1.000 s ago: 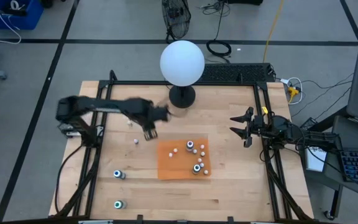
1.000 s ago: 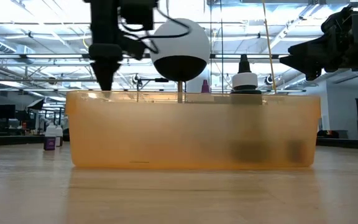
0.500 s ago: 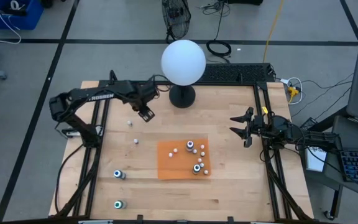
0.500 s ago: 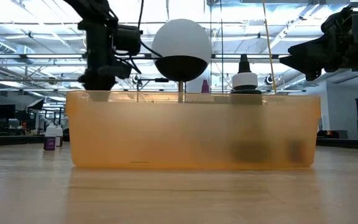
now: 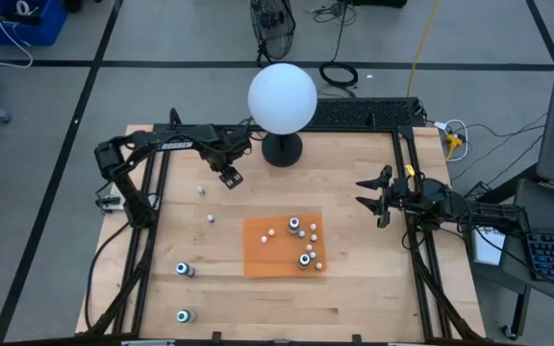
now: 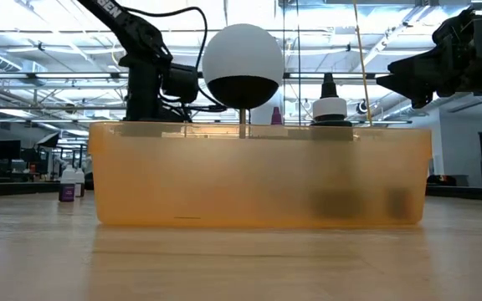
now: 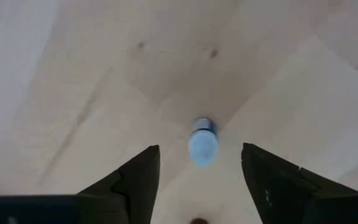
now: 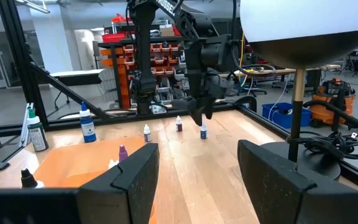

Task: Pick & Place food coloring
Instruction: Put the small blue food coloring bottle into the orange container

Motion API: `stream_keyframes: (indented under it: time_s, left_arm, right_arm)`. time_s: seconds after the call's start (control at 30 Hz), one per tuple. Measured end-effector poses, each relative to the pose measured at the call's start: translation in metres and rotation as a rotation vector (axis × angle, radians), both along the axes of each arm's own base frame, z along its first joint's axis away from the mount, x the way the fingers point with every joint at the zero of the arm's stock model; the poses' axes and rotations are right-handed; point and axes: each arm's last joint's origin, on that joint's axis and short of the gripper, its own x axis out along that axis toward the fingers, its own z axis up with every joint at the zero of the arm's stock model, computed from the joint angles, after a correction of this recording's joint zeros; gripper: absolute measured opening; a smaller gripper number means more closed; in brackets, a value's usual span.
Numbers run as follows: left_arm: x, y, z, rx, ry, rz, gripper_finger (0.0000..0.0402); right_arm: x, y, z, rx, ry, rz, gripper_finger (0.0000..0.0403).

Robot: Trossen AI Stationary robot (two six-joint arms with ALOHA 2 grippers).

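The food coloring bottle (image 7: 202, 140) lies below our left gripper (image 7: 197, 174), fingers parted and empty; next we judge a descent and closing.

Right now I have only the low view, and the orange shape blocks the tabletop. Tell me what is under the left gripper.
Observer: A small bottle with a pale blue cap sits on bare wood just ahead of the left gripper. It is in line with the gap between the open fingers, and they do not touch it.
Operator: Report the right gripper.
Observer: The right gripper hangs open near the table's right edge, holding nothing.
Operator: Say where the other bottles are.
Observer: Several food coloring bottles cluster on the right half of the orange mat.
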Motion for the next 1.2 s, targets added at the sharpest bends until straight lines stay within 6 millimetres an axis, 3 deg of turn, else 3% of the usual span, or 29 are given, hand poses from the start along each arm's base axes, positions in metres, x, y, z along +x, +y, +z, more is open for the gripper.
stream_keyframes:
  time_s: [0.23, 0.5, 0.83, 1.0, 1.2]
  left_arm:
    - [-0.001, 0.0, -0.002, 0.021, 0.0, 0.039, 0.0237]
    - [-0.006, -0.004, -0.027, 0.02, -0.036, 0.041, 0.0221]
    - [-0.007, -0.004, -0.029, 0.026, -0.037, 0.036, 0.0191]
    - [-0.008, -0.005, -0.029, 0.024, -0.028, 0.042, 0.0154]
    - [-0.008, -0.005, -0.029, 0.023, -0.027, 0.03, 0.0067]
  right_arm:
    - [0.0, 0.0, 0.0, 0.0, 0.0, 0.0, 0.0208]
    - [0.0, 0.0, 0.0, 0.0, 0.0, 0.0, 0.0208]
    - [0.0, 0.0, 0.0, 0.0, 0.001, 0.0, 0.0208]
    - [0.0, 0.0, 0.0, 0.0, 0.001, 0.0, 0.0208]
    - [0.0, 0.0, 0.0, 0.0, 0.001, 0.0, 0.0208]
